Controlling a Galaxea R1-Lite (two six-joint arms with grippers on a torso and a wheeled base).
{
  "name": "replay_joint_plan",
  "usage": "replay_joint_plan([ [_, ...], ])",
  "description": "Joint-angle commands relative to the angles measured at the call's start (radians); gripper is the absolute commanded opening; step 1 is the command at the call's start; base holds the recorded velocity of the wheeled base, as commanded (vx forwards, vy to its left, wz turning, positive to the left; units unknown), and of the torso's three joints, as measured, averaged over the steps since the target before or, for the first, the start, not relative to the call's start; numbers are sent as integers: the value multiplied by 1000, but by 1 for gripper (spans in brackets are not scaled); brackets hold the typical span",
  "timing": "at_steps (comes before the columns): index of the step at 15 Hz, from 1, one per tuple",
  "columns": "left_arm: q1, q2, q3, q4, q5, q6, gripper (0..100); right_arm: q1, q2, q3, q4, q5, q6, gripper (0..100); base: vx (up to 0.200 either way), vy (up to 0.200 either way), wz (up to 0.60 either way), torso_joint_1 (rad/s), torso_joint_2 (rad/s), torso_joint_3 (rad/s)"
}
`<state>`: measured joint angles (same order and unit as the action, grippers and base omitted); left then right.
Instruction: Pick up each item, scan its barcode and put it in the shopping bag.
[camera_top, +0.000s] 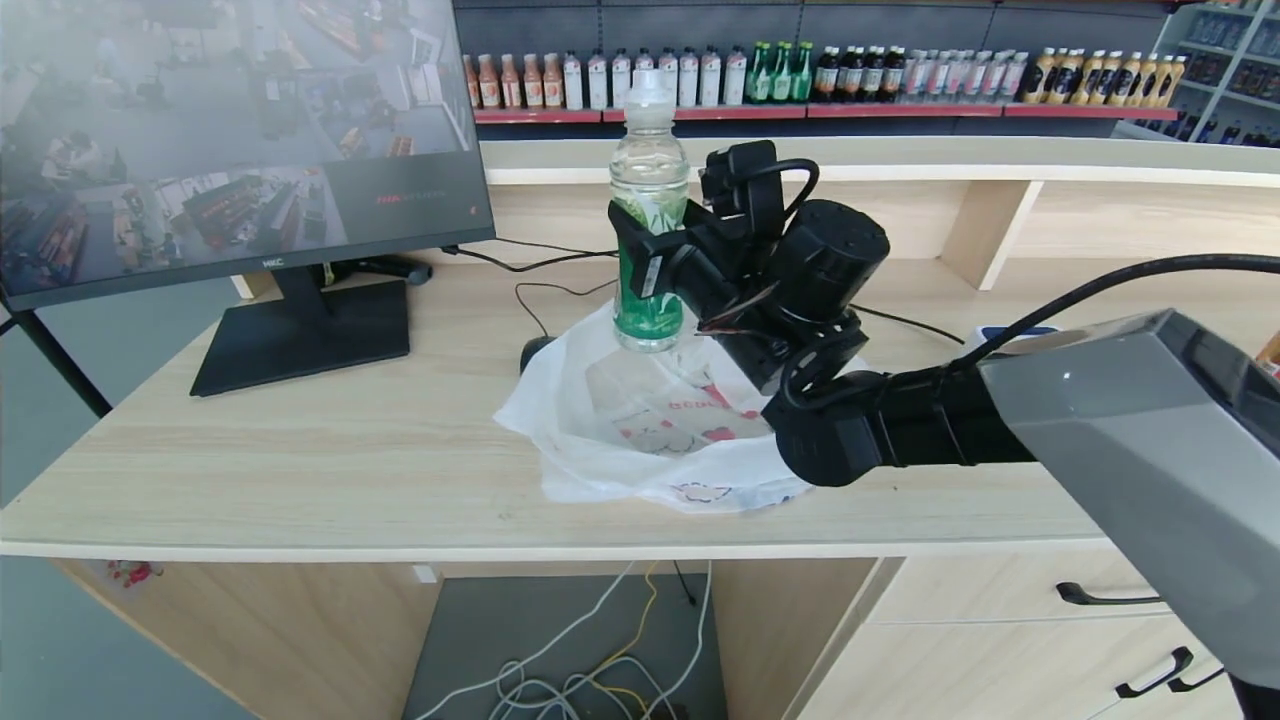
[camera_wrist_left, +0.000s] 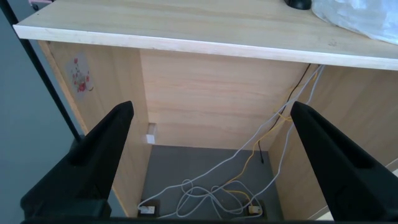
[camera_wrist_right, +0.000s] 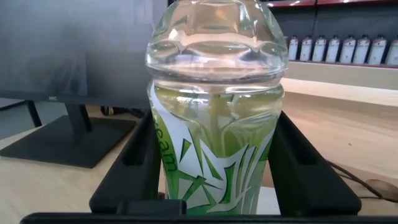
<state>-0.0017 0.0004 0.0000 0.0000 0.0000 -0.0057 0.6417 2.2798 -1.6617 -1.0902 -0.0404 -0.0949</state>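
Above the shopping bag (camera_top: 620, 455) on the counter (camera_top: 300, 450), the right gripper (camera_top: 648, 250) is pinching the bottle (camera_top: 650, 170) upright at its label, so bagging is judged in hand, calling for a straight lowering into the bag's mouth, while the left gripper (camera_wrist_left: 211, 155) is hanging spread and empty.

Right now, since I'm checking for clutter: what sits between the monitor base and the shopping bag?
In the head view, a small dark object, corded, sits by the shopping bag; the rest toward the monitor base is bare wood.
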Motion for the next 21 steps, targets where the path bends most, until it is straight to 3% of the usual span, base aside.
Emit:
replay_joint_plan([
  [1,0,0,0,0,0,0,100,-4,79,-95,29,-1,3,0,0,0,0,0,0,0],
  [21,0,0,0,0,0,1,100,-22,173,-58,-115,1,21,0,0,0,0,0,0,0],
])
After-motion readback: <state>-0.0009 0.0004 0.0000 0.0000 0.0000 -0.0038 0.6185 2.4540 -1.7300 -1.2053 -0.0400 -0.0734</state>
